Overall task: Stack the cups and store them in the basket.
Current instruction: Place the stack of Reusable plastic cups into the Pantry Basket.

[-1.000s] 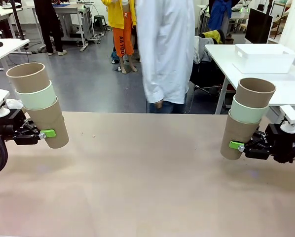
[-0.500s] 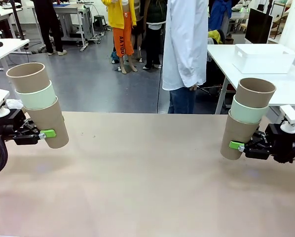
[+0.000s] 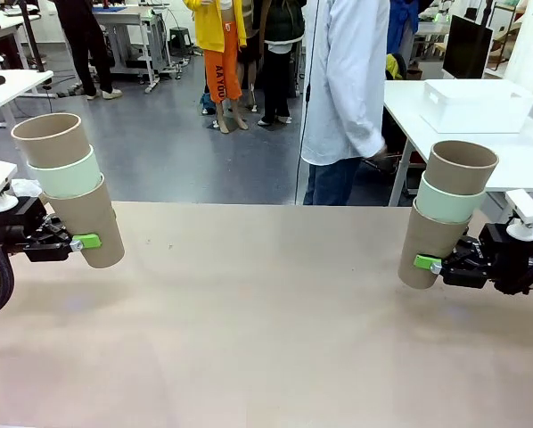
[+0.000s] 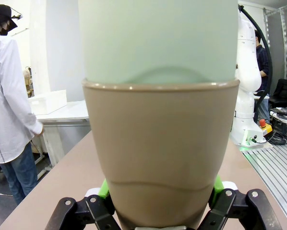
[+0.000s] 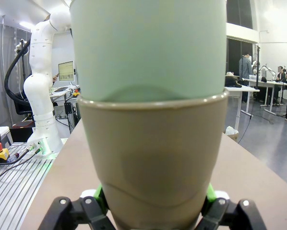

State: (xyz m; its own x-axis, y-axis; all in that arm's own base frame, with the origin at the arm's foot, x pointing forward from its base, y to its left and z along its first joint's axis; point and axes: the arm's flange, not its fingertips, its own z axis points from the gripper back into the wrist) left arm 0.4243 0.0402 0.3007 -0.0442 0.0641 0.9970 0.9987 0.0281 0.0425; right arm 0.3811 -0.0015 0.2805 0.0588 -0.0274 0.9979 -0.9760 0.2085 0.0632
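The left hand [image 3: 86, 241] grips the left stack [image 3: 69, 183], the right hand [image 3: 424, 262] the right stack [image 3: 452, 205], each by its bottom tan cup, above the bench [image 3: 266, 330]; the basket [image 3: 477, 105] stands on a farther bench, right. Align axes before nesting.

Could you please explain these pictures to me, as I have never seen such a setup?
Two robot arms work at a brown table. The wide picture looks across it from between the arms; the other two come from a camera on each wrist, so the cups loom large. The left hand is shut on the left stack, three nested cups, tan, mint, tan; the right hand grips the right stack, the same. The white basket waits on a side table beyond, near a person.
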